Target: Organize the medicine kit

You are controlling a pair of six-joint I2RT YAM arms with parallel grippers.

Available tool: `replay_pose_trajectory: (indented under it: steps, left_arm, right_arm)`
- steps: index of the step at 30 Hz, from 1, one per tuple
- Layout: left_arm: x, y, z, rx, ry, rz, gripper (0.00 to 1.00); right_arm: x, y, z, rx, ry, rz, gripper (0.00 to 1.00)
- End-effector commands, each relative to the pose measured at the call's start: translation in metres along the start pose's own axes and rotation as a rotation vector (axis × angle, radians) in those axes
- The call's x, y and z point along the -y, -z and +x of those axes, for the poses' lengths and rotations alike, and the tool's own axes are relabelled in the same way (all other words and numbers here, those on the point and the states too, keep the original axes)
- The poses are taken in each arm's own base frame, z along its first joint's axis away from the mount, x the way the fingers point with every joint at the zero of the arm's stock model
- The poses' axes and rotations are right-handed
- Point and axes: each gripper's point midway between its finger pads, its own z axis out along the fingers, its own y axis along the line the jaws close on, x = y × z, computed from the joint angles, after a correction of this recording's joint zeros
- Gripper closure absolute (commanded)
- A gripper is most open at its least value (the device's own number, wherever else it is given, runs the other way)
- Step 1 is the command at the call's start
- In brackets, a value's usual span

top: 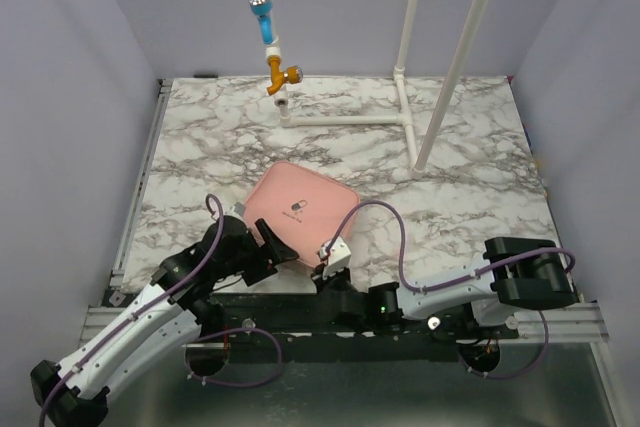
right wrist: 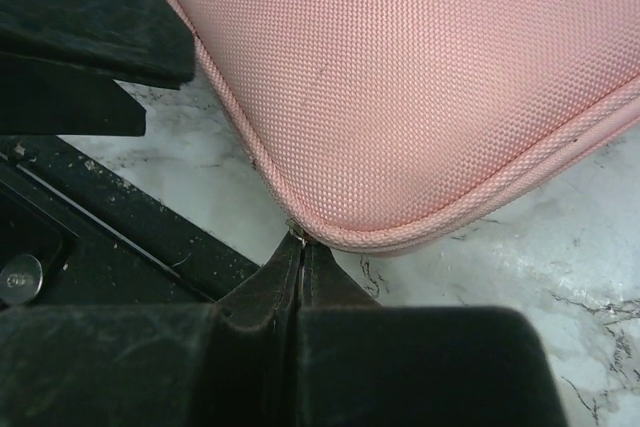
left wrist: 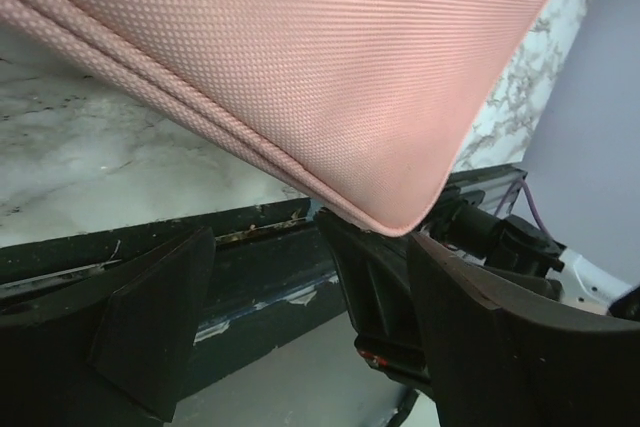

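Observation:
The medicine kit (top: 300,209) is a pink zippered case lying closed on the marble table, dark pill logo up. It fills the top of the left wrist view (left wrist: 300,67) and the right wrist view (right wrist: 420,77). My left gripper (top: 275,247) is open at the case's near-left edge, its jaws wide apart and empty (left wrist: 312,247). My right gripper (top: 328,262) is at the case's near corner, shut on the small metal zipper pull (right wrist: 297,230), with the fingertips (right wrist: 318,267) pressed together.
A white pipe frame (top: 405,97) stands at the back of the table, with a blue and orange fitting (top: 268,37) hanging from a pipe. The black front rail (top: 300,312) runs on the near side of both grippers. Grey walls enclose the table.

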Motion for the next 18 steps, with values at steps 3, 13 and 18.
replay_pose_trajectory:
  steps: [3,13,18]
  left_arm:
    - [-0.009,-0.015,-0.011,0.045,0.066,-0.080,0.21]
    - [-0.010,-0.033,-0.031,0.070,0.100,-0.093,0.34]
    - [-0.013,-0.037,-0.036,0.072,0.110,-0.082,0.59]
  right_arm:
    - [-0.019,0.000,-0.013,0.041,-0.046,-0.060,0.99]
    - [-0.017,0.001,-0.002,0.027,-0.055,-0.072,0.99]
    - [-0.015,0.001,0.001,0.026,-0.051,-0.066,0.99]
